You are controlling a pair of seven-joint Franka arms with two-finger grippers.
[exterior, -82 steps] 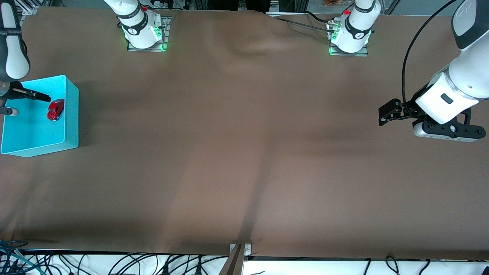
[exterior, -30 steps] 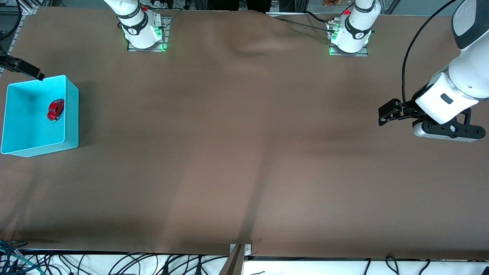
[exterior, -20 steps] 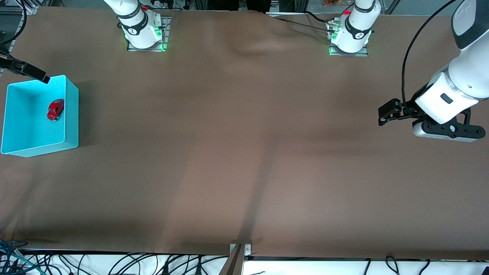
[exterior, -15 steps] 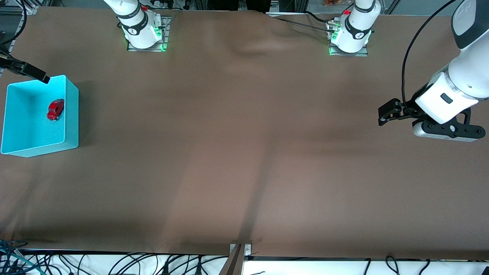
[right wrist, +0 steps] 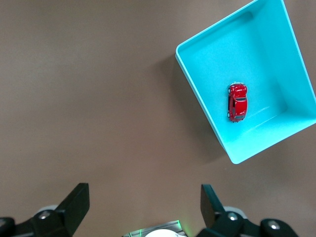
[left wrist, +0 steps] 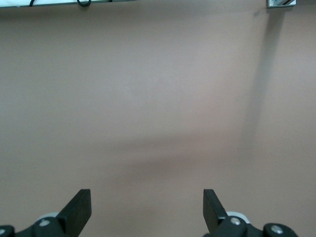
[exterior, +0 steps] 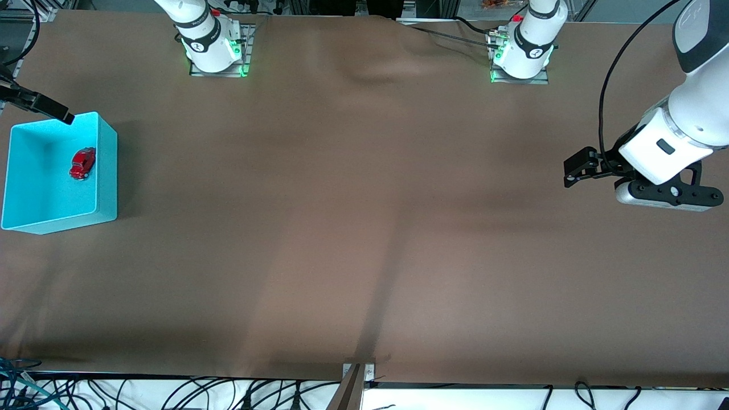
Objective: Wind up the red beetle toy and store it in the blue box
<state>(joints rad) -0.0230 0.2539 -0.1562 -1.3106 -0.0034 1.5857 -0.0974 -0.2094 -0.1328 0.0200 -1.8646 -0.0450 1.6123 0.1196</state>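
The red beetle toy [exterior: 83,163] lies on its wheels inside the blue box [exterior: 40,191] at the right arm's end of the table, close to the box wall that faces the table's middle. From the right wrist the red beetle toy [right wrist: 237,102] and blue box [right wrist: 256,54] show off to one side. My right gripper [right wrist: 144,200] is open and empty, raised over the table beside the box's corner; both of its fingers [exterior: 54,109] show at the wrist picture's edge. My left gripper [exterior: 578,168] waits open and empty over bare table at the left arm's end, and the left gripper [left wrist: 146,202] sees mostly cloth.
A brown cloth [exterior: 364,228] covers the table, with a soft fold [exterior: 376,71] between the two arm bases. The right arm's base [exterior: 213,45] and the left arm's base [exterior: 521,54] glow green. Cables [exterior: 171,393] lie along the table's edge nearest the front camera.
My right gripper was over the box's inside earlier and has drawn back past its corner, leaving the toy lying in the box. Over the last second it barely shifted. The left arm stayed still.
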